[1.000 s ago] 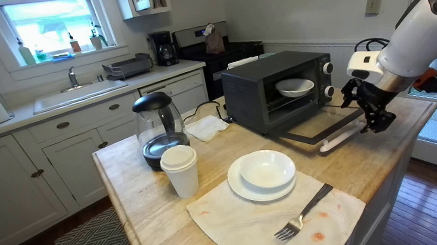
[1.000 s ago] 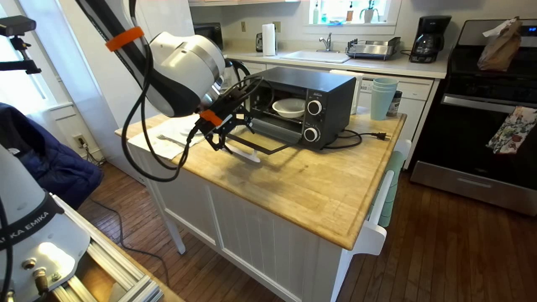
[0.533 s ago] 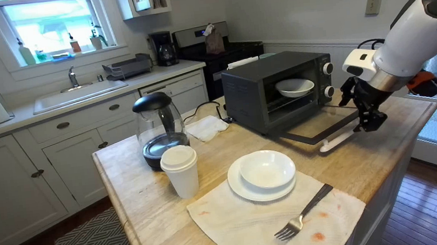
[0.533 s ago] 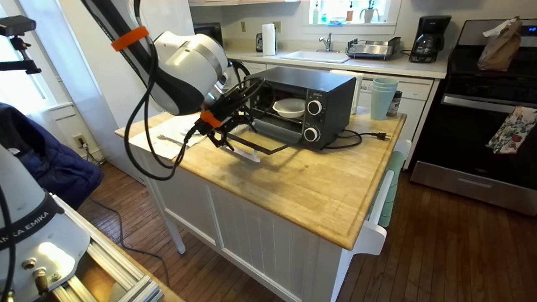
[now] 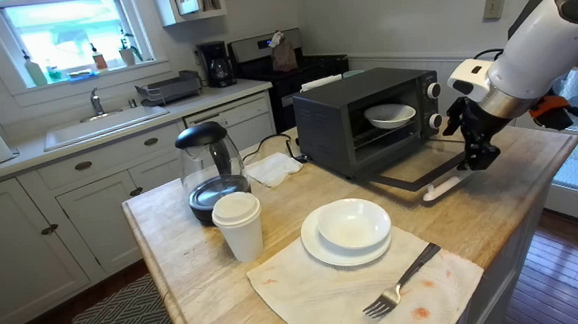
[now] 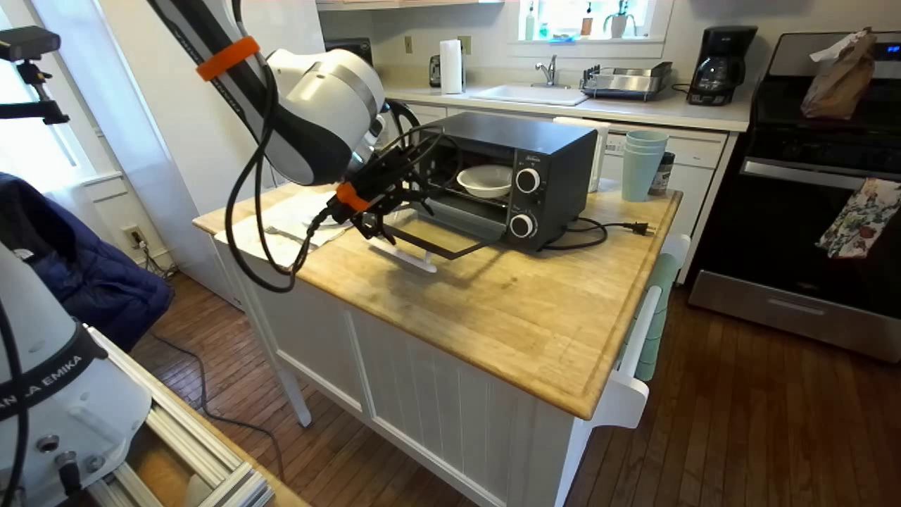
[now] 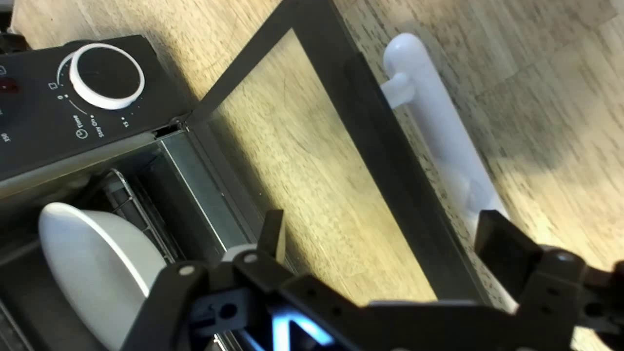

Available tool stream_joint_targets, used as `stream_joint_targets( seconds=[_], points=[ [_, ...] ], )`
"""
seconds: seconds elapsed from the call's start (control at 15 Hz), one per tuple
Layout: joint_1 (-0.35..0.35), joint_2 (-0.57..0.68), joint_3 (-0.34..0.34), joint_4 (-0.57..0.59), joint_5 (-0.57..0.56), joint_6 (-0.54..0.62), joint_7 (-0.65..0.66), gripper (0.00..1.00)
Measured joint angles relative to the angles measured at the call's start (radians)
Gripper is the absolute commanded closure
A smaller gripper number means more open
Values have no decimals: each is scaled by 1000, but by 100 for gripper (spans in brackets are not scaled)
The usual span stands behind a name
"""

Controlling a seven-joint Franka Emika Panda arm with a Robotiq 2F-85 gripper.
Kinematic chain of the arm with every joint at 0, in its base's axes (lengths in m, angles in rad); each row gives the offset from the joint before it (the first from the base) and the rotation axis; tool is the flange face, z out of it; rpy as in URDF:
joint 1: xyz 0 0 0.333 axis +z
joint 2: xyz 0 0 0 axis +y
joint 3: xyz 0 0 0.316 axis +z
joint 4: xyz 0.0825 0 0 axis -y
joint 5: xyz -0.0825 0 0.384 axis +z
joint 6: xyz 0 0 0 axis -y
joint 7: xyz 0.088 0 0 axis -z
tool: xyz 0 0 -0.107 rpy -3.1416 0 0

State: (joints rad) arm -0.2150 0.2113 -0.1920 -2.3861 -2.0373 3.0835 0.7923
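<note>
My gripper (image 7: 387, 239) is open and holds nothing. It hovers at the lowered glass door (image 7: 375, 131) of a black toaster oven (image 5: 324, 91). It also shows in both exterior views (image 5: 457, 145) (image 6: 410, 224). In the wrist view, the door's window and dark frame show between the fingers. One finger overlaps the white door handle (image 7: 446, 131); I cannot tell whether they touch. The handle also shows in both exterior views (image 5: 445, 187) (image 6: 408, 258). A white bowl (image 7: 92, 258) sits tilted on the rack inside the oven; it shows in both exterior views (image 5: 390, 116) (image 6: 486, 183).
On the wooden island (image 6: 507, 310) stand a glass kettle (image 5: 214, 164), a lidded white cup (image 5: 241, 231), and a second white bowl (image 5: 354, 223) on a plate (image 5: 312, 242). A fork (image 5: 403, 279) lies on a stained cloth (image 5: 308, 294). Teal cups (image 6: 642, 165) stand behind the oven.
The arm and gripper have moved left in an exterior view, closer over the oven door and its handle. The gripper stays open. The oven, bowls and other things have not moved.
</note>
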Motion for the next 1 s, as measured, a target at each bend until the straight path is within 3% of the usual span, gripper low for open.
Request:
stream_joint_targets(
  seconds=[1.0],
  points=[
    [-15,25,69,23,-247,-96,359,0]
  ],
)
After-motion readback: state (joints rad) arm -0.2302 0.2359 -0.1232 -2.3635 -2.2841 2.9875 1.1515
